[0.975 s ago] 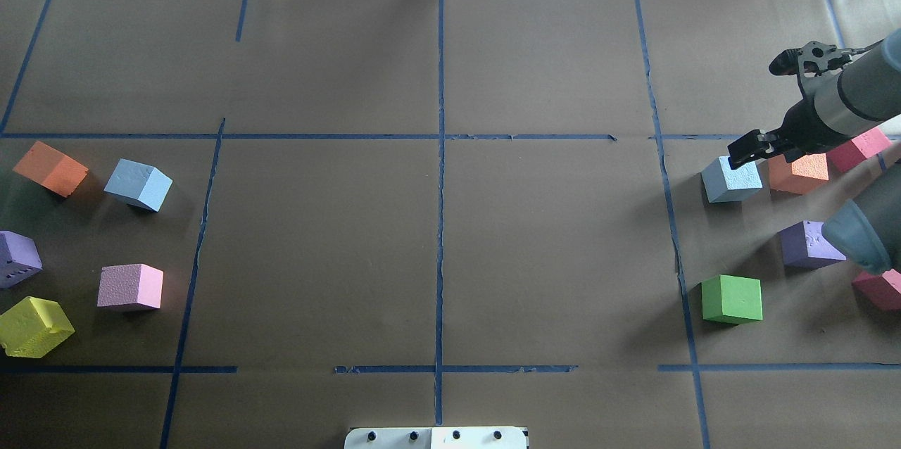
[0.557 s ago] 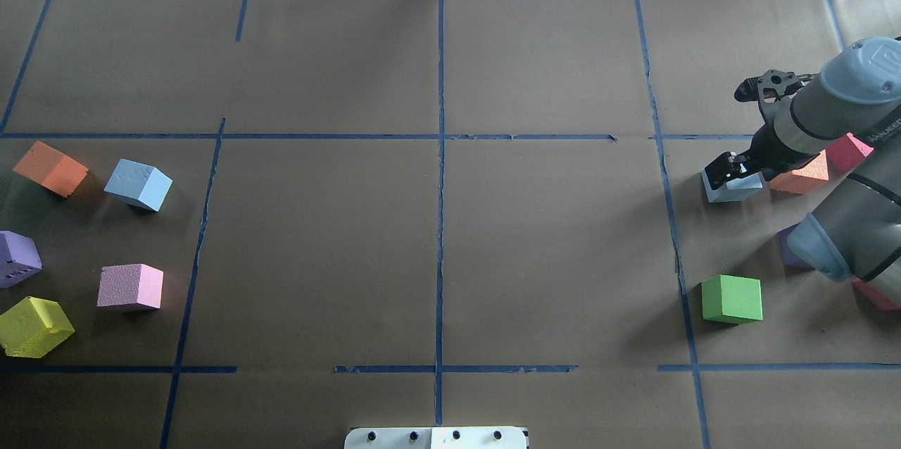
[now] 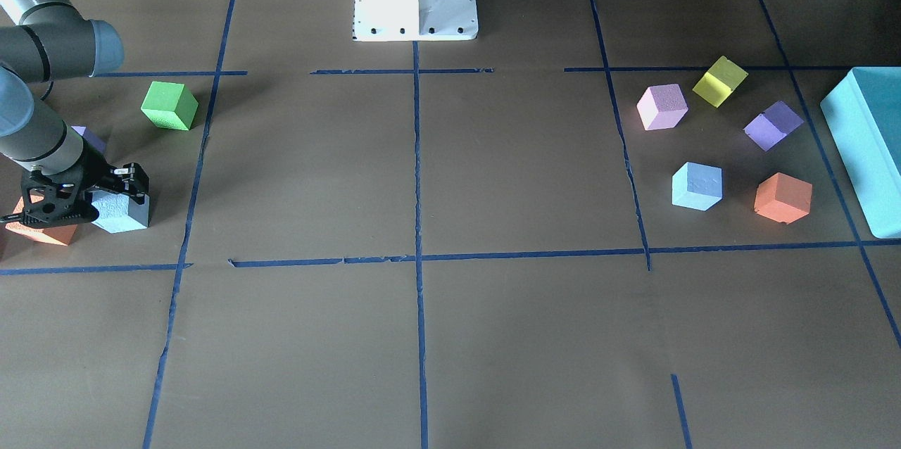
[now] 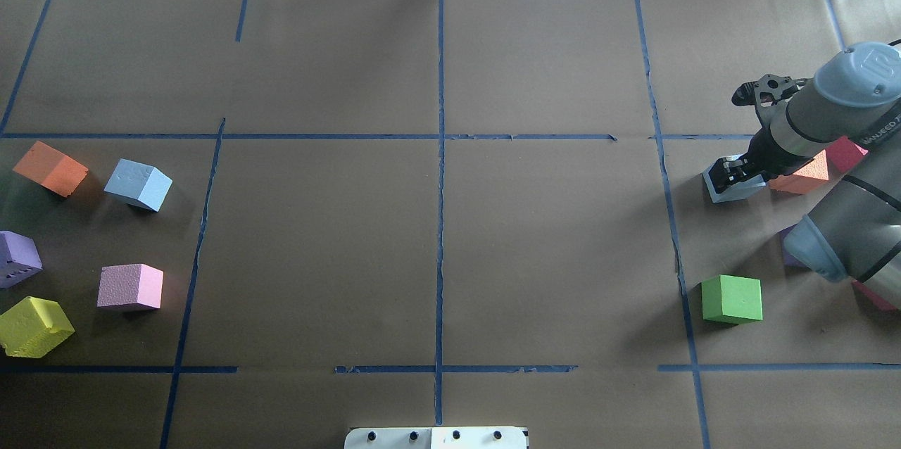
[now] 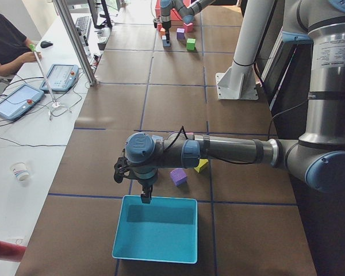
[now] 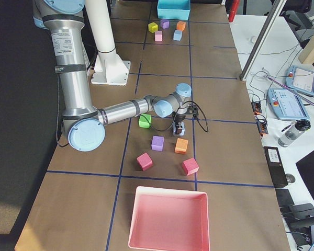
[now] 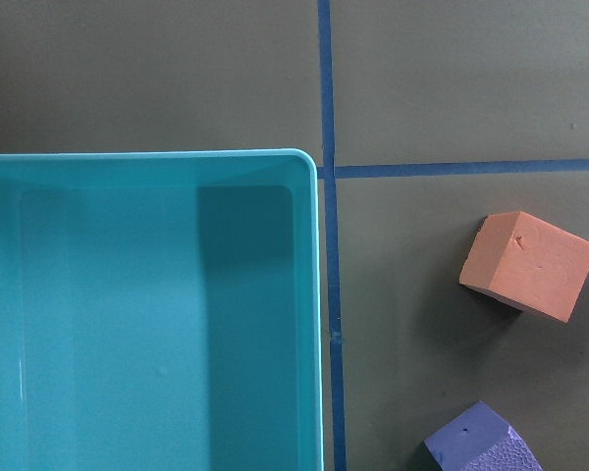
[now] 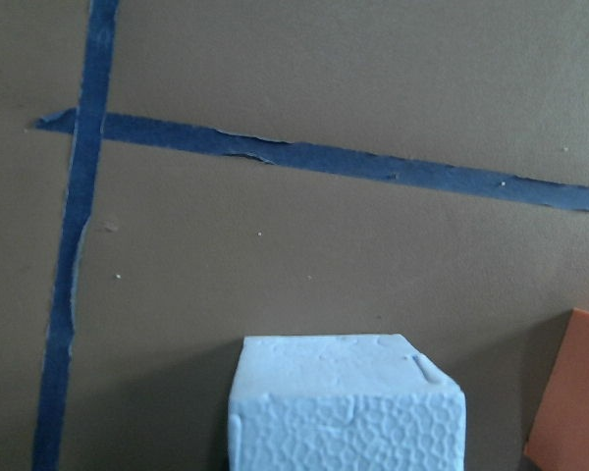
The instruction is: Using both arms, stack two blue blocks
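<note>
One pale blue block [image 4: 739, 188] lies on the right of the overhead view, close beside an orange cube [image 4: 799, 178]. My right gripper [image 4: 732, 173] is down over it, fingers astride its top and apparently open; it also shows in the front view [image 3: 105, 195] on this block [image 3: 127, 213]. The right wrist view shows the block [image 8: 344, 407] close at the bottom centre. The other blue block [image 4: 139, 184] lies on the left, also in the front view [image 3: 697, 186]. My left gripper [image 5: 145, 198] hangs over the teal box [image 5: 155, 250]; I cannot tell whether it is open or shut.
A green cube [image 4: 732, 299] and red cubes lie near the right arm, with a partly hidden purple cube. Orange [image 4: 51, 167], purple [image 4: 17, 259], pink [image 4: 130, 287] and yellow [image 4: 34, 326] cubes surround the left blue block. A pink tray [image 6: 167, 196] stands at the right end.
My right gripper has moved left and down, from above and beside the right blue block to astride its top. The block has barely shifted. The left-side cubes have not moved.
</note>
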Motion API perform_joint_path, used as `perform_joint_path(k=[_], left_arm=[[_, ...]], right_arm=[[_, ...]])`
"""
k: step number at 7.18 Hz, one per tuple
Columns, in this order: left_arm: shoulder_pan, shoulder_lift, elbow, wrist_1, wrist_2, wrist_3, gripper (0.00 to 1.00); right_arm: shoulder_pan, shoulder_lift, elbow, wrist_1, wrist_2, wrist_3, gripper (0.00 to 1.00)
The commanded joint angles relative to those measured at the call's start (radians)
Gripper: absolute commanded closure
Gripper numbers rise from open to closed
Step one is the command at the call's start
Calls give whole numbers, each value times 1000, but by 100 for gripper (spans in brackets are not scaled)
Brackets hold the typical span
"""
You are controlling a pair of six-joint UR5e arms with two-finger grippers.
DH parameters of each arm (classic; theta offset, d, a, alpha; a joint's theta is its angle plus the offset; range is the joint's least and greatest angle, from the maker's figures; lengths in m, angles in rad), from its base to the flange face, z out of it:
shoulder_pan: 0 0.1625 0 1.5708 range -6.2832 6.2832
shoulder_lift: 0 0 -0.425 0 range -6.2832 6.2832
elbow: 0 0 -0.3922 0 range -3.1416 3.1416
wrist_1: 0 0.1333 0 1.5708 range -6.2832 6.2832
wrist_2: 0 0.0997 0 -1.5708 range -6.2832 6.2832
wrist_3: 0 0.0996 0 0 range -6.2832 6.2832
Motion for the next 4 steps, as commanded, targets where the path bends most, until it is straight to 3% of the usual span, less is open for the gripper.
perform_joint_path(k=[1,2,4], left_arm=[[0,0,-1,-1,-1,0,0],[0,0,-1,-1,1,0,0],[0,0,-2,-1,-1,0,0]], right_arm=[[12,2,41,-1,10,-6,98],[35,2,94,-23,22,-2,99],[39,181,141,-268,32,3,98]])
